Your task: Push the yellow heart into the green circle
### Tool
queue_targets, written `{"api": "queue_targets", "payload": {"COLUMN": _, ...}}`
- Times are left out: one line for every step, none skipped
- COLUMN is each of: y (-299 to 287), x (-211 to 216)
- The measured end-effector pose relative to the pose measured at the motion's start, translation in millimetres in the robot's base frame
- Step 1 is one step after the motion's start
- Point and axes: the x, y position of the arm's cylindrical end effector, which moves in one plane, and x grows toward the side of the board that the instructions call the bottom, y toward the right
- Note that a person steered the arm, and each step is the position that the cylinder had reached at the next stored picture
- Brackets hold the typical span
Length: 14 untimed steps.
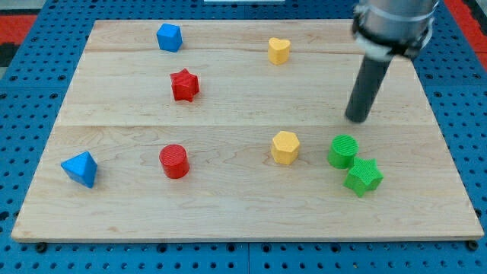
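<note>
The rod carries no gripper, so nothing is grasped: my tip point(357, 119) rests just above the green circle point(343, 151), well apart from the yellow heart point(279, 50) near the worktop's point(228, 221) top edge, apparently not yet behind it.

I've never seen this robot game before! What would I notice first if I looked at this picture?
First you'd spot the dark rod coming down from the view's top right, my tip resting on the wooden board just above the green circle. Next, the bright blocks: the green circle touches a green star near the view's bottom right. The yellow heart sits far off near the view's top, with a yellow hexagon left of the green circle.
</note>
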Motion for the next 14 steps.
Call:
{"api": "queue_targets", "payload": {"y": 3.3, "x": -81.2}}
{"api": "queue_targets", "payload": {"y": -59.5, "x": -123.2}}
{"api": "queue_targets", "payload": {"y": -108.9, "x": -171.4}}
{"api": "queue_targets", "payload": {"y": -129.9, "x": -160.1}}
{"api": "queue_targets", "payload": {"y": -120.8, "x": -100.9}}
{"api": "queue_targets", "payload": {"y": -118.4, "x": -60.5}}
{"api": "queue_targets", "payload": {"y": -97.0, "x": -13.4}}
{"api": "queue_targets", "payload": {"y": -87.8, "x": 33.2}}
{"api": "queue_targets", "payload": {"y": -109.7, "x": 35.3}}
{"api": "queue_targets", "payload": {"y": -158.1, "x": 21.6}}
{"api": "queue_targets", "payload": {"y": -151.1, "x": 69.0}}
{"api": "queue_targets", "payload": {"y": -147.7, "x": 104.1}}
{"api": "queue_targets", "payload": {"y": -152.7, "x": 105.3}}
{"api": "queue_targets", "payload": {"y": -188.8, "x": 68.9}}
